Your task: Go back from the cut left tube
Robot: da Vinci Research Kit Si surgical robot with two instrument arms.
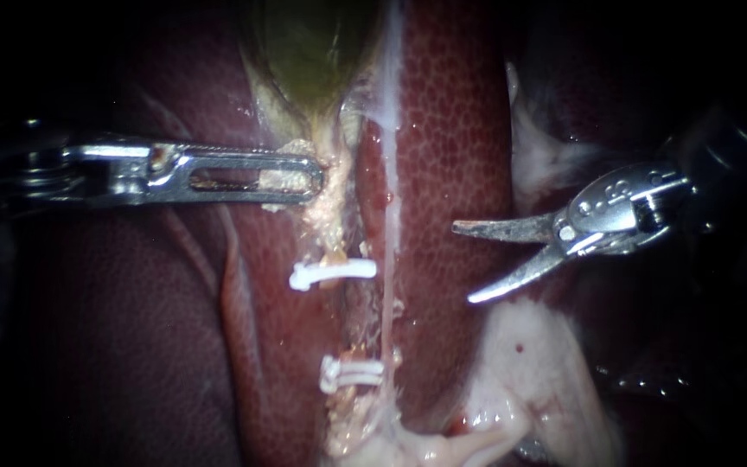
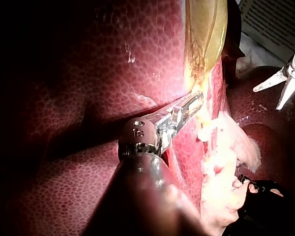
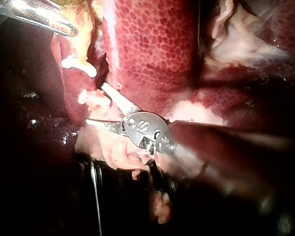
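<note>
Endoscope view shows your right instrument (image 1: 464, 264), its 2 blades open, standing well apart from the cut left tube (image 1: 336, 252) between the clips (image 1: 332, 273), while your left instrument (image 1: 304, 179) grips the gallbladder (image 1: 304, 43), so little retreat seems left.

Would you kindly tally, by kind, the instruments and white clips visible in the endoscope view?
Instruments: 2, the left instrument holding the gallbladder by its lower end, and the right instrument with its jaws open.
White clips: 3, one upper clip and a lower pair close together.
Total: 5.
</note>
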